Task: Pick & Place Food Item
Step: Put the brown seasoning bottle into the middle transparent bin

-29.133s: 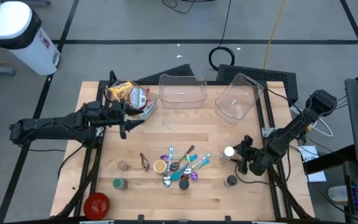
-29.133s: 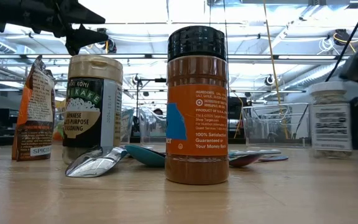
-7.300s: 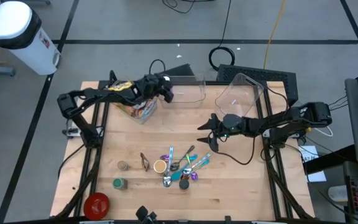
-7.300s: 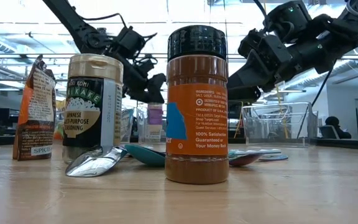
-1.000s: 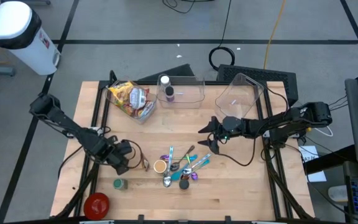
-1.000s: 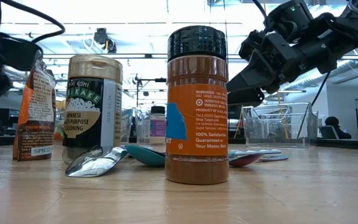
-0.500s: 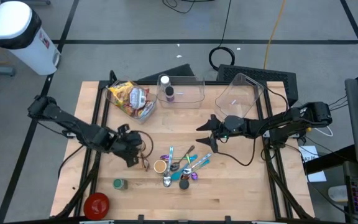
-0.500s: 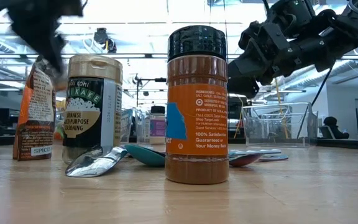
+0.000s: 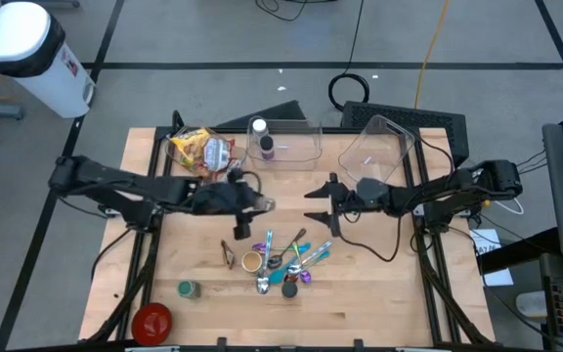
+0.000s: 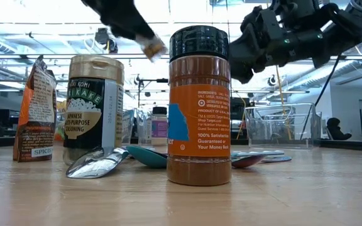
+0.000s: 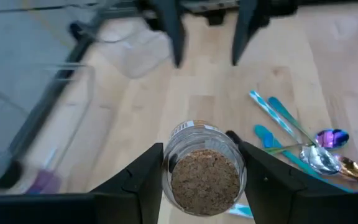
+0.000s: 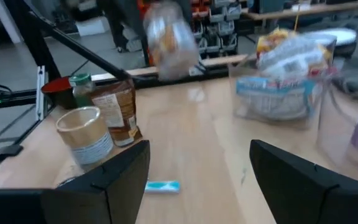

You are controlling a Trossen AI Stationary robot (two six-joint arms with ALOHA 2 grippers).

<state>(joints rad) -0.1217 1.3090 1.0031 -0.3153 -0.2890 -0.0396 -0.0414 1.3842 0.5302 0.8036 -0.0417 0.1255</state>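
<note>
- High view first: the left gripper (image 9: 262,203) is up over the middle of the wooden table (image 9: 379,293), clamped around a small clear spice jar (image 9: 259,204).
- Left wrist cam makes it super obvious, both dark fingers (image 11: 140,180) squeeze the sides of the jar (image 11: 204,174) and you can look straight at the brown stuff inside.
- From the low cam the jar (image 10: 151,45) is well off the tabletop, tilted, higher than the lid of the big orange-label shaker (image 10: 199,107).
- Right gripper (image 9: 313,204) hangs near it, facing the left one, jaws spread wide with nothing in them.
- Back edge has three clear bins; the middle bin (image 9: 286,143) has a purple-label bottle (image 9: 260,137) in it, and the snack bags (image 9: 203,154) sit in the left one.
- Pile of colourful spoons (image 9: 286,262) is on the front half of the table.
</note>
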